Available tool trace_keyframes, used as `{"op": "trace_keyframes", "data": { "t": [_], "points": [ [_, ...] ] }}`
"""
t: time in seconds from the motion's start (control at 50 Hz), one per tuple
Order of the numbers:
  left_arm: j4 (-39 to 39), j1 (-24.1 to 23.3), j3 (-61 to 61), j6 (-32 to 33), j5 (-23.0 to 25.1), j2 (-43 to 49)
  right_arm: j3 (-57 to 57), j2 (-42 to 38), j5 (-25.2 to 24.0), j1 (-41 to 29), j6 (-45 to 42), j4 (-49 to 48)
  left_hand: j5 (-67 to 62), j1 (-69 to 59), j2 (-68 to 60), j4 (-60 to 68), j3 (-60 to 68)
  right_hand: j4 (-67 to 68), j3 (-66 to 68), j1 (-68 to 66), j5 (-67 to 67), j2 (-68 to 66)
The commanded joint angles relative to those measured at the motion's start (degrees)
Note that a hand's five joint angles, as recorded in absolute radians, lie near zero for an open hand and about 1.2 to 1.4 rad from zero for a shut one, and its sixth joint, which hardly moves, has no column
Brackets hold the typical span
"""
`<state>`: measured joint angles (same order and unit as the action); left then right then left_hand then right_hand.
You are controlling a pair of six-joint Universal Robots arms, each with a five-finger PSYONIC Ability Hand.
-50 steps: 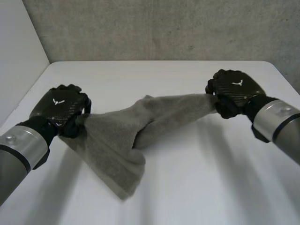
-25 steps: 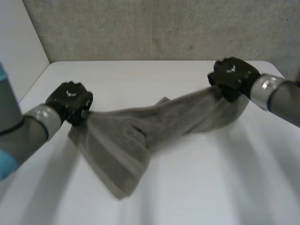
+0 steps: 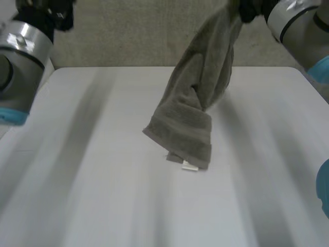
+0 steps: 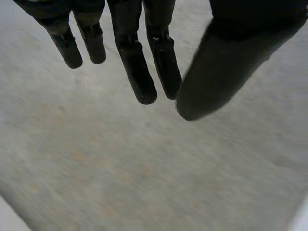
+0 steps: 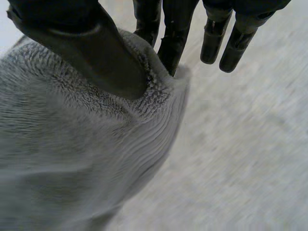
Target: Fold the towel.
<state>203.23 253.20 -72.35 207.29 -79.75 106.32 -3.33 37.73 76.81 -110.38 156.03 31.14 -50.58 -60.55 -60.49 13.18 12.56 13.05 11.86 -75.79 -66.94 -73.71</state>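
Grey towel (image 3: 198,98) dangling from right robot hand (image 3: 250,7), top end pinched between thumb (image 5: 86,43) and fingers. Lower end bunched up, touching the white bench (image 3: 92,154), little white tag (image 3: 189,165) poking out underneath. Over on the other side, left robot hand (image 4: 132,57) raised high, well apart from the towel, fingers straight, holding nothing.

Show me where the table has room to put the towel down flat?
The white table is bare on the left arm's side of the hanging towel, on the right arm's side, and along the near edge. Only the middle is crowded, where the towel's low end dangles from the right hand. The left hand is open, holding nothing.
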Motion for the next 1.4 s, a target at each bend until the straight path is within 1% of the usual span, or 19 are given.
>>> {"op": "trace_keyframes", "data": {
  "t": [0.02,0.16,0.28,0.32,0.36,0.38,0.42,0.48,0.52,0.66,0.7,0.74,0.8,0.86,0.9,1.02,1.12,1.26,1.4],
  "points": [
    [-3.80,-1.31,-7.97,-4.60,-0.23,1.51,9.82,-1.95,3.60,-2.63,0.76,5.94,10.80,10.77,10.71,-3.18,-2.56,-3.05,-1.86,-4.21,-3.06,-6.29],
    [-4.07,-1.22,-13.60,-10.23,0.12,1.96,14.67,1.03,2.38,-4.49,6.66,7.18,13.69,13.66,13.60,-3.18,-2.56,-3.05,-1.86,-4.21,-3.06,-6.29],
    [-4.07,-1.31,-14.40,-10.50,-0.05,1.87,25.00,6.82,3.35,-6.76,7.45,5.35,14.03,14.00,13.94,-3.18,-2.56,-3.05,-1.86,-4.21,-3.06,-6.29],
    [-4.16,-1.57,-14.92,-10.59,-0.05,1.78,30.14,9.30,3.70,-7.48,7.45,2.44,14.03,14.00,13.94,-3.18,-2.56,-3.05,-1.86,-4.21,-3.06,-6.29],
    [-4.16,-2.01,-15.36,-10.50,-0.05,1.52,45.26,17.34,4.23,-7.65,7.19,-7.61,14.03,14.00,13.94,-3.18,-2.56,-3.05,-1.86,-4.21,-3.06,-6.29],
    [-4.07,-2.36,-15.80,-10.50,0.03,1.17,45.34,17.38,4.23,-7.65,7.18,-7.67,14.20,14.17,14.10,-3.18,-2.56,-3.05,-1.86,-4.21,-3.06,-6.29],
    [-4.07,-2.62,-16.07,-10.50,-0.05,0.99,60.22,26.57,4.23,-7.13,7.27,-19.48,14.53,14.50,14.44,-3.18,-2.56,-3.05,-1.86,-4.21,-3.06,-6.29],
    [-4.07,-2.72,-16.16,-10.50,0.03,0.90,66.44,30.13,4.32,-6.95,7.18,-24.46,14.87,14.84,14.78,-3.18,-2.56,-3.05,-1.86,-4.21,-3.06,-6.29],
    [-4.07,-2.89,-16.16,-10.50,0.03,0.99,77.20,36.43,4.06,-6.86,7.18,-31.54,14.87,14.84,14.78,-3.18,-2.56,-3.05,-1.86,-4.21,-3.06,-6.29],
    [-4.07,-4.03,-15.98,-10.68,0.12,2.31,90.93,45.57,3.44,-6.69,7.71,-37.02,20.59,20.56,20.50,-3.18,-2.56,-3.05,-1.86,-4.21,-3.06,-6.29],
    [-4.07,-5.52,-15.46,-10.77,0.21,4.75,93.51,47.88,2.91,-6.69,7.71,-37.90,26.95,26.92,26.86,-3.18,-2.56,-3.05,-1.86,-4.21,-3.06,-6.29],
    [-3.98,-6.31,-15.02,-10.94,0.21,5.99,98.14,52.95,-0.23,-5.64,8.06,-41.05,29.65,29.62,29.55,-3.18,-2.56,-3.05,-1.86,-4.21,-3.06,-6.29],
    [-3.98,-7.81,-13.35,-11.99,0.21,8.19,101.84,59.62,-4.10,-1.70,8.06,-42.38,37.03,37.00,36.94,-3.18,-2.56,-3.05,-1.86,-4.21,-3.06,-6.29],
    [-3.98,-8.60,-11.59,-14.27,0.38,10.82,103.18,62.12,-6.67,0.26,8.15,-42.30,43.78,43.75,43.69,-3.18,-2.56,-3.05,-1.86,-4.21,-3.06,-6.29],
    [-3.98,-9.13,-10.45,-15.85,0.47,12.23,105.36,65.36,-12.18,4.02,8.33,-42.21,45.30,45.27,45.21,-3.18,-2.56,-3.05,-1.86,-4.21,-3.06,-6.29],
    [-3.72,-12.20,-4.66,-23.14,1.70,18.03,108.27,68.26,-19.75,12.80,10.16,-39.23,47.67,47.64,47.58,-3.18,-2.56,-3.05,-1.86,-4.21,-3.06,-6.29],
    [-3.37,-13.43,-0.61,-29.38,4.15,22.60,110.03,69.15,-24.15,15.90,12.36,-37.99,47.67,47.64,47.58,-3.18,-2.56,-3.05,-1.86,-4.21,-3.06,-6.29],
    [-3.01,-15.28,5.63,-36.95,8.99,29.63,112.05,69.41,-27.41,16.52,12.98,-38.17,46.33,46.30,46.24,-3.18,-2.56,-3.05,-1.86,-4.21,-3.06,-6.29],
    [-2.84,-16.69,10.11,-39.24,9.88,34.55,113.28,69.41,-27.76,16.43,12.72,-38.25,45.99,45.96,45.90,-3.18,-2.56,-3.05,-1.86,-4.21,-3.06,-6.29]
  ]
}}
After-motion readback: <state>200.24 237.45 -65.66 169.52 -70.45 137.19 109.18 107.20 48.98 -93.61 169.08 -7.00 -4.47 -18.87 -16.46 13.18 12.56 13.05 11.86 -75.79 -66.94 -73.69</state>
